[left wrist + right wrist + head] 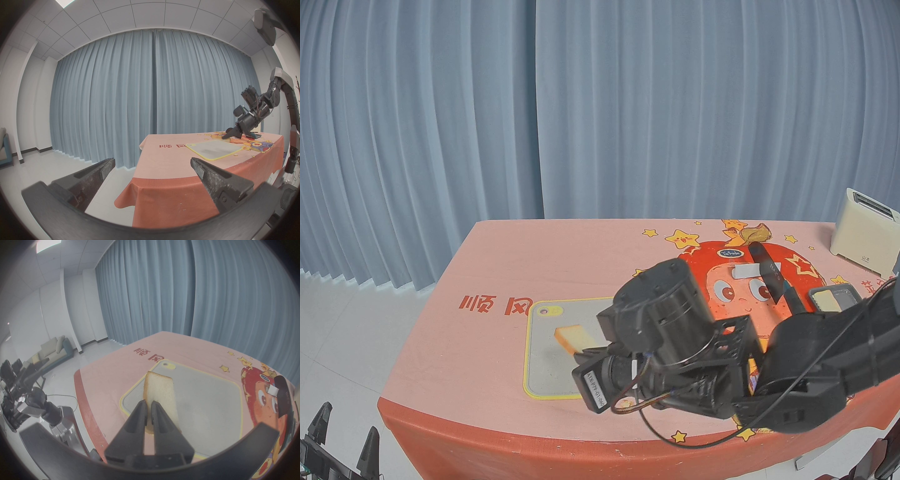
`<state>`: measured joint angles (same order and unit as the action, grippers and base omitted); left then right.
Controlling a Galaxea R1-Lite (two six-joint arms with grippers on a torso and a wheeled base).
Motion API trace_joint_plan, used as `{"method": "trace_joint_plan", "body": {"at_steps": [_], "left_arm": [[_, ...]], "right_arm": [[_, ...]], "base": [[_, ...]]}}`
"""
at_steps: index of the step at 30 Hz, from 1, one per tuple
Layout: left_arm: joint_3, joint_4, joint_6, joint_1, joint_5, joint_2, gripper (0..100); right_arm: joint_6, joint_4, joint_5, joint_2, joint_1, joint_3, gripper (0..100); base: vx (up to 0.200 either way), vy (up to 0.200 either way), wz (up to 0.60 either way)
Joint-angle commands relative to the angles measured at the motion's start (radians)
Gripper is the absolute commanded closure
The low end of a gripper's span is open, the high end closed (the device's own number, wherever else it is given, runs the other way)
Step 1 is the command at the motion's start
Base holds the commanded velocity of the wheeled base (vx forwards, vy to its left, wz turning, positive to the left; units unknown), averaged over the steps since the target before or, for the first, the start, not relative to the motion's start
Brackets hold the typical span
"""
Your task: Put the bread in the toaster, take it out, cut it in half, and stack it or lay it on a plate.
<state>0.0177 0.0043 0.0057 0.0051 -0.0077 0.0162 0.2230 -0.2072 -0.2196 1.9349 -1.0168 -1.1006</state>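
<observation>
Pinching bread (159, 390) by its near edge in right gripper (148, 404), over cutting board (212, 402). Holding left gripper (152, 162) spread, well off the table (162, 156). Carry right to the small tray; release only once resting.

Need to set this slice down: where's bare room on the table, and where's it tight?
The cutting board is bare all around the bread in the right gripper. The pink tablecloth left of and behind the board is free too. Crowded to the right: knife, small tray, toaster.
</observation>
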Motion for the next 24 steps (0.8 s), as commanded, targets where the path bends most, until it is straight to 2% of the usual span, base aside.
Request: {"method": "trace_joint_plan", "body": {"at_steps": [1, 8, 13, 20, 21, 24], "left_arm": [[-0.018, 0.0, 0.0, 0.001, 0.0, -0.016, 0], [-0.018, 0.0, -0.004, 0.001, 0.002, -0.016, 0], [-0.018, 0.0, -0.006, 0.001, 0.003, -0.016, 0], [-0.016, 0.0, -0.007, 0.001, 0.005, -0.016, 0], [-0.018, 0.0, -0.006, 0.001, 0.005, -0.016, 0], [-0.018, 0.0, -0.006, 0.001, 0.005, -0.016, 0]], "right_arm": [[-0.001, 0.002, -0.001, -0.171, 0.08, 0.051, 100], [-0.002, 0.002, -0.004, -0.303, 0.196, 0.18, 100], [-0.002, -0.015, -0.05, -0.387, 0.268, 0.3, 100], [-0.001, -0.003, -0.052, -0.481, 0.354, 0.397, 100], [0.001, -0.014, -0.049, -0.494, 0.394, 0.429, 100], [-0.001, -0.015, -0.044, -0.49, 0.445, 0.459, 100]], "base": [[0.0, 0.0, 0.0], [0.0, 0.0, 0.0], [0.0, 0.0, 0.0], [0.0, -0.2, 0.0], [0.0, -0.2, 0.0], [0.0, -0.2, 0.0]]}}
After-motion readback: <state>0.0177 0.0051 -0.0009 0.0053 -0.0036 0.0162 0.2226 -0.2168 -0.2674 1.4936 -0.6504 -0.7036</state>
